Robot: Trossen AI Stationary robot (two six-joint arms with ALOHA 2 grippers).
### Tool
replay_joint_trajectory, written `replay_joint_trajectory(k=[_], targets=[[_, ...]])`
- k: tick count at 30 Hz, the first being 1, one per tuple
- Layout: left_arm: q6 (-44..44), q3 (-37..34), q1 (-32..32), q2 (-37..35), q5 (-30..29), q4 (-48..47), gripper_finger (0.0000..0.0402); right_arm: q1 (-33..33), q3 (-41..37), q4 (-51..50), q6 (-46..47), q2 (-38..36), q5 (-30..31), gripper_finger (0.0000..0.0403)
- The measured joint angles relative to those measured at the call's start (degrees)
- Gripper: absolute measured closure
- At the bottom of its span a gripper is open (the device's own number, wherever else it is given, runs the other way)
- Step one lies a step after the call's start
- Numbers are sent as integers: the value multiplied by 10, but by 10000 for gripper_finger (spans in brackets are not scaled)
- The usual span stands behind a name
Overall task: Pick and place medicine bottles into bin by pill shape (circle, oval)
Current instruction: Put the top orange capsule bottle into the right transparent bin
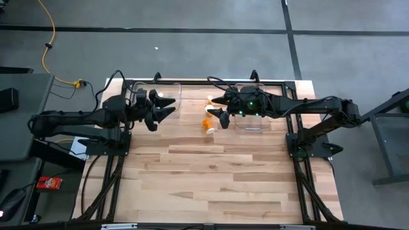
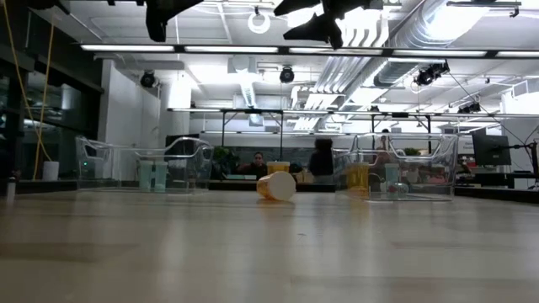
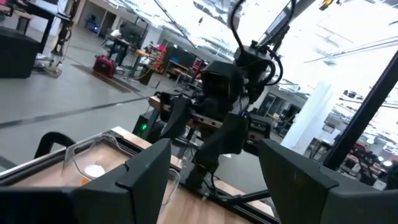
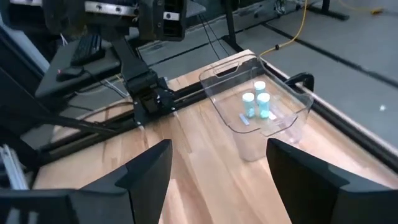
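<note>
- Three medicine bottles are left on the bare worktop (image 1: 211,185) between the two bins: an orange bottle (image 1: 209,125) lying on its side near the middle, and two more bottles (image 1: 209,100) just behind it, towards the far edge.
- In the low view the orange bottle (image 2: 276,186) is seen on its side with its white cap turned towards the camera.
- More bottles are already sorted: pale blue-green ones stand in the left bin (image 4: 258,99), and orange and pale ones are seen through the wall of the right bin (image 2: 404,172).
- The bottles are judged to be light, stiff plastic with smooth round walls; a lying one is likely to roll or slip away if nudged from one side.
- The best hold is judged to be across the body, below the cap, with the fingers on opposite sides of the cylinder.
- No brand, label or writing can be read on any bottle or bin.
- The right pincer (image 1: 218,114) is held open and empty above the worktop, close beside the orange bottle and to the left of the right bin (image 1: 252,105).
- The left pincer (image 1: 161,108) is held open and empty over the left bin (image 1: 167,89), well apart from the loose bottles.
- The pill shapes inside the bottles cannot be made out.
</note>
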Motion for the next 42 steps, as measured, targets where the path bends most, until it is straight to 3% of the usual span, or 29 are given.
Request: replay_joint_trajectory(k=[12,20,23,34,42], targets=[[-15,0,0,0,0,0,171,-10,3,-11,116,38,19,148],[-25,0,0,0,1,0,171,-22,155,-284,140,167,90,148],[-31,1,0,0,1,0,171,-42,208,-336,157,226,94,148],[-45,1,0,0,0,0,171,-86,284,-355,175,363,42,148],[-47,1,0,0,-9,0,170,-88,285,-392,205,376,95,148]])
